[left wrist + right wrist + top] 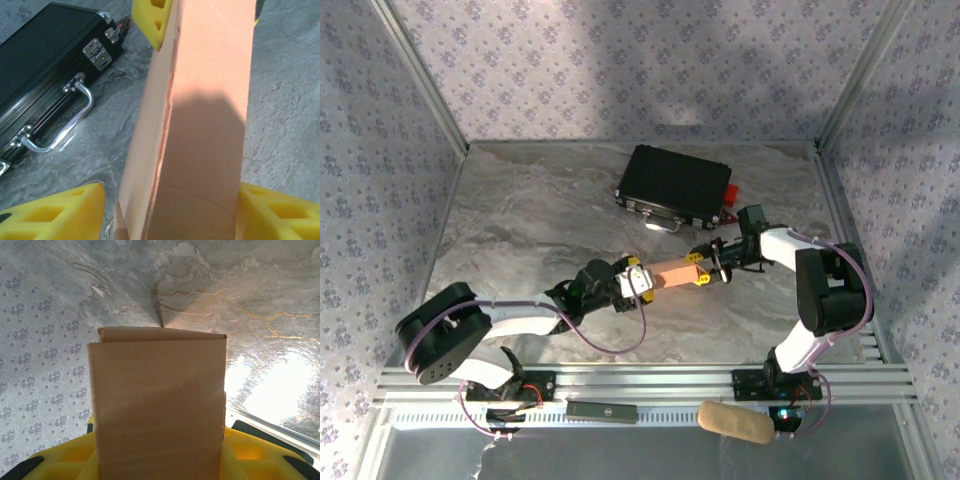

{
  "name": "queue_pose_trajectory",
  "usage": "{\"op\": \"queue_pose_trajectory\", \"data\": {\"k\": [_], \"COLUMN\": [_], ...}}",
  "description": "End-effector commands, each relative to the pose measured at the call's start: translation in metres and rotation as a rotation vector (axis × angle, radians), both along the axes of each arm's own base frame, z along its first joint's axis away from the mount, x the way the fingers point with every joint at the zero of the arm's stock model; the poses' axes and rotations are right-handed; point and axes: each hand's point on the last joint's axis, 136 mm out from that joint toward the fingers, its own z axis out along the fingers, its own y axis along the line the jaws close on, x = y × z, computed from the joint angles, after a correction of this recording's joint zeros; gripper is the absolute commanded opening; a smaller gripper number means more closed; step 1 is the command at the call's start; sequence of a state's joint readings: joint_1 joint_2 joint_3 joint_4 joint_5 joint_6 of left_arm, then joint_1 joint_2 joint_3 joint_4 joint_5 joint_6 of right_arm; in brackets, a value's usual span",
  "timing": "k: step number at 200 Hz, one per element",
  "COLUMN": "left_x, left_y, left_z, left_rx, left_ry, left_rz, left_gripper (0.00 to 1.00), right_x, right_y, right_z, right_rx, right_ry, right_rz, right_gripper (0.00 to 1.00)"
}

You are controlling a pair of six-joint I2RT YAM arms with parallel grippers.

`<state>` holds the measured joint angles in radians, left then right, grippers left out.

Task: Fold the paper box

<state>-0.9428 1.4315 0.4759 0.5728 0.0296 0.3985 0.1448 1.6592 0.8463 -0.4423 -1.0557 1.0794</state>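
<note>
The paper box (672, 273) is a long salmon-orange carton held off the marble table between my two arms, near the middle. My right gripper (706, 268) is shut on its right end; in the right wrist view the paper box (157, 405) stands between both yellow fingers (250, 452). My left gripper (638, 281) stands open around the left end. In the left wrist view the paper box (200, 130) touches the right-hand pad (280, 215), while a strip of table shows between it and the left-hand pad (55, 212). A yellow finger of the right gripper (152, 20) shows at the far end.
A black hard case (675, 187) with metal latches and a handle (60, 132) lies behind the box, a small red part (729, 193) at its right end. A tan roll (735, 422) and a black bar (602, 410) rest by the near rail. Patterned walls enclose the table.
</note>
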Motion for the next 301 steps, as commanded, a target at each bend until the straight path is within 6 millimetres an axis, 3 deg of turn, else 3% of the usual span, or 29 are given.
{"op": "queue_pose_trajectory", "data": {"k": [1, 33, 81, 116, 139, 174, 198, 230, 255, 272, 301], "left_x": [0.002, 0.0, -0.002, -0.005, -0.008, -0.016, -0.022, -0.023, -0.02, -0.016, -0.011], "left_y": [-0.015, -0.018, -0.016, -0.015, -0.012, 0.002, 0.014, 0.017, 0.021, 0.025, 0.027], "left_z": [0.015, 0.012, 0.011, 0.014, 0.018, 0.027, 0.032, 0.031, 0.019, 0.015, 0.018], "left_rx": [-0.04, -0.024, -0.005, 0.014, 0.028, 0.062, 0.104, 0.124, 0.145, 0.134, 0.102], "left_ry": [-0.011, -0.004, 0.027, 0.051, 0.076, 0.19, 0.235, 0.276, 0.322, 0.338, 0.343], "left_rz": [-0.033, -0.039, -0.034, -0.047, -0.048, -0.058, -0.06, -0.052, -0.028, -0.01, 0.0], "left_gripper": [0.61, 0.57, 0.53, 0.5, 0.51, 0.51, 0.5, 0.5, 0.5, 0.5, 0.5], "right_x": [-0.004, -0.003, -0.001, 0.002, 0.006, 0.019, 0.028, 0.028, 0.019, 0.011, 0.008], "right_y": [-0.004, -0.005, -0.007, -0.008, -0.017, -0.046, -0.07, -0.084, -0.074, -0.064, -0.047], "right_z": [-0.008, -0.01, -0.008, 0.0, 0.016, 0.065, 0.087, 0.1, 0.123, 0.129, 0.122], "right_rx": [-0.016, -0.01, -0.011, -0.02, -0.051, -0.148, -0.29, -0.534, -0.67, -0.769, -0.818], "right_ry": [0.048, 0.057, 0.045, 0.017, -0.056, -0.274, -0.46, -0.728, -1.069, -1.26, -1.355], "right_rz": [-0.005, -0.009, -0.009, -0.001, -0.02, -0.062, -0.08, -0.036, 0.041, 0.126, 0.28], "right_gripper": [0.41, 0.44, 0.59, 0.66, 0.7, 0.73, 0.73, 0.6, 0.56, 0.56, 0.53]}}
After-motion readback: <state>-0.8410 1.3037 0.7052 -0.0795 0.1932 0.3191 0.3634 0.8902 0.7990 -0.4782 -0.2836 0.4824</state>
